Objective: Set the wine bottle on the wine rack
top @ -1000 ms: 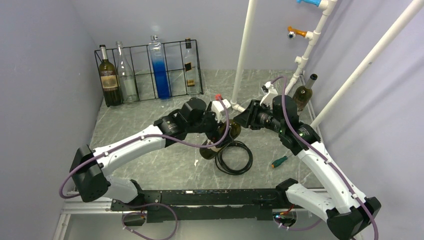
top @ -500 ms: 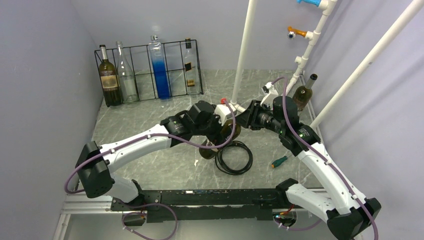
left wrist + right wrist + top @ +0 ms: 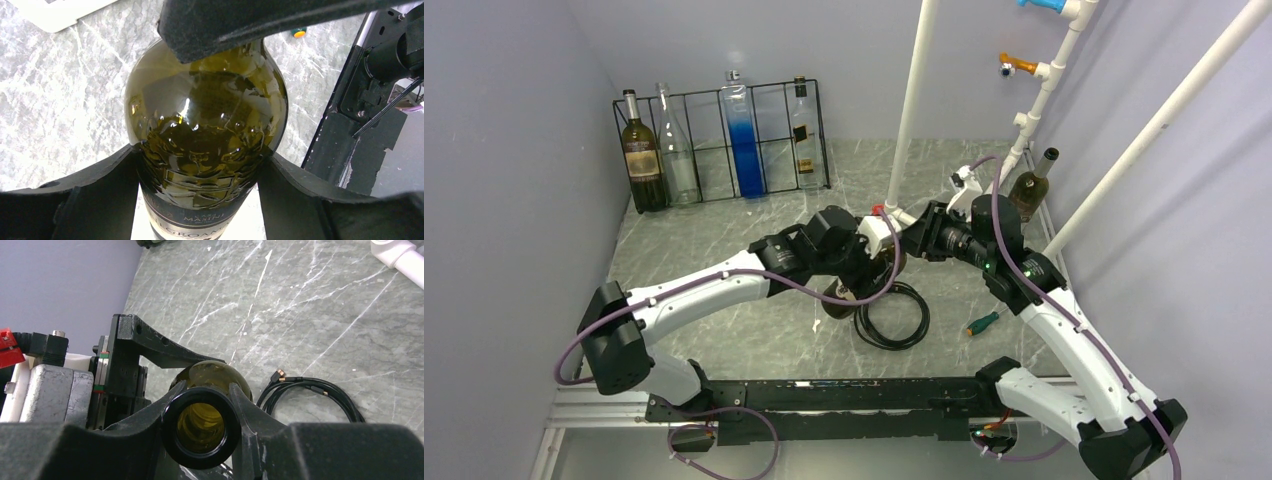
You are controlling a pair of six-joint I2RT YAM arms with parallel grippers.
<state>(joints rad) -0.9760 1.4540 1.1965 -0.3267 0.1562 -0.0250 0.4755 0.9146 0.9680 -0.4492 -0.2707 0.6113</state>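
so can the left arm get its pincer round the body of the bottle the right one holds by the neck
Likely yes: the left pincer flanks the wine bottle body, fingers seemingly touching both sides; the right pincer grips only the neck.

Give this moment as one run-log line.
left gripper: shut on body of green glass wine bottle | right gripper: shut on its neck | black wire wine rack: this bottle not yet there

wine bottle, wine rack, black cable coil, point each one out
wine bottle (image 3: 205, 125): left wrist view, on its glass shoulder
wine rack (image 3: 709, 147): top external view, on its back grid
black cable coil (image 3: 320, 386): right wrist view, on its upper strands
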